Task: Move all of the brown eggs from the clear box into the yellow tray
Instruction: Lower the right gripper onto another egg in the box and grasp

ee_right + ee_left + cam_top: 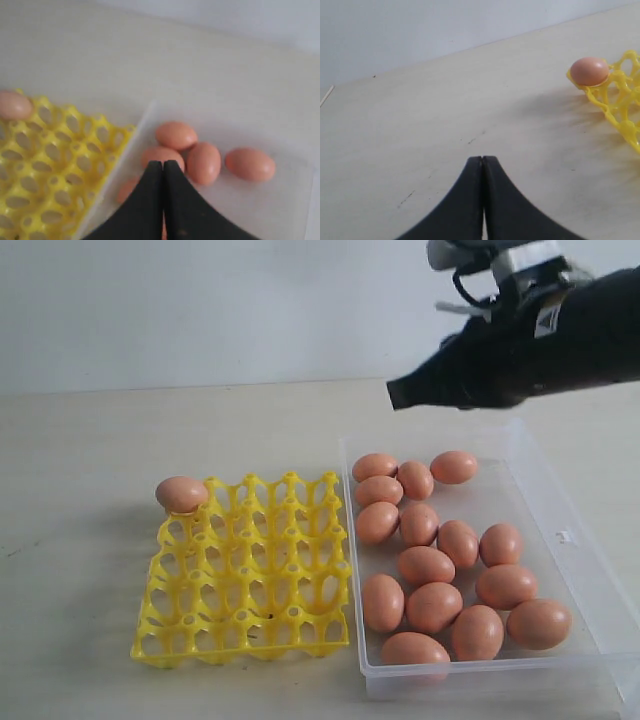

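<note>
Right claw (163, 163): jaws pressed together, empty; I hold it over the far end of the shallow clear plastic box (540, 500).
Left claw (482, 159): closed, empty, parked over bare table (445, 100), out of the way.
Smooth orange-brown oval eggs (426, 565): fifteen loose in the box.
Bright yellow square plastic egg tray (250, 570): one egg (181, 493) seated in far-left corner cup.
Next: right jaws must open before descending, I judge.
</note>
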Robot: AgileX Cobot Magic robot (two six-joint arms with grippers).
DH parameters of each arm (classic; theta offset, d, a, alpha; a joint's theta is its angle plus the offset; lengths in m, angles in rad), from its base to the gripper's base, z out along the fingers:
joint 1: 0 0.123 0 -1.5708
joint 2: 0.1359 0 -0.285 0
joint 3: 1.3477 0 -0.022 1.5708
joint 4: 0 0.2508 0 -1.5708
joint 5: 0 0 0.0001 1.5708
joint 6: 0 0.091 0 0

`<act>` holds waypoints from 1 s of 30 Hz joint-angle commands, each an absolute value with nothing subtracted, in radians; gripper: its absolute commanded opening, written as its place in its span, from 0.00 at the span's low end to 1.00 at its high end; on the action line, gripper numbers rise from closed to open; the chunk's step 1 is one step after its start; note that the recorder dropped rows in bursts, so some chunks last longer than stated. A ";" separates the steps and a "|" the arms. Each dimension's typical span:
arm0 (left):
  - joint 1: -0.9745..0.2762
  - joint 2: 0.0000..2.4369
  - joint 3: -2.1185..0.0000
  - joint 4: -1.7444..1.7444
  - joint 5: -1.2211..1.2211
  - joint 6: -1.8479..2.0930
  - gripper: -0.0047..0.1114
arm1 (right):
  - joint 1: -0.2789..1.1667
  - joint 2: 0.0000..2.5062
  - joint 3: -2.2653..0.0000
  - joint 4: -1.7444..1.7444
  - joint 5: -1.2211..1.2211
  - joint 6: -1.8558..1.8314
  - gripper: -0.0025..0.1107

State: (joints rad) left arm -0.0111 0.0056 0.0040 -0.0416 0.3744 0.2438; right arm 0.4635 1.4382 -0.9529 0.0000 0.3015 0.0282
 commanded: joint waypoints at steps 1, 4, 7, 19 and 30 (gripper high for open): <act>-0.012 0.000 0.000 -0.050 0.363 0.236 0.04 | 0.440 1.524 -0.947 -0.092 0.455 0.168 0.13; -0.012 0.000 0.000 -0.050 0.363 0.236 0.04 | 0.440 1.590 -0.960 -0.066 0.566 0.201 0.25; -0.012 0.000 0.000 -0.050 0.363 0.236 0.04 | 0.440 1.655 -0.976 -0.043 0.628 0.246 0.42; -0.012 0.000 0.000 -0.050 0.363 0.236 0.04 | 0.425 1.787 -1.085 -0.160 0.661 0.423 0.50; -0.012 0.000 0.000 -0.050 0.363 0.236 0.04 | 0.417 1.902 -1.135 -0.160 0.671 0.390 0.50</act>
State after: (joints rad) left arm -0.0111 0.0056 0.0040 -0.0416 0.3744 0.2438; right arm 0.4220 1.8748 -1.1268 -0.1508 0.6664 0.4113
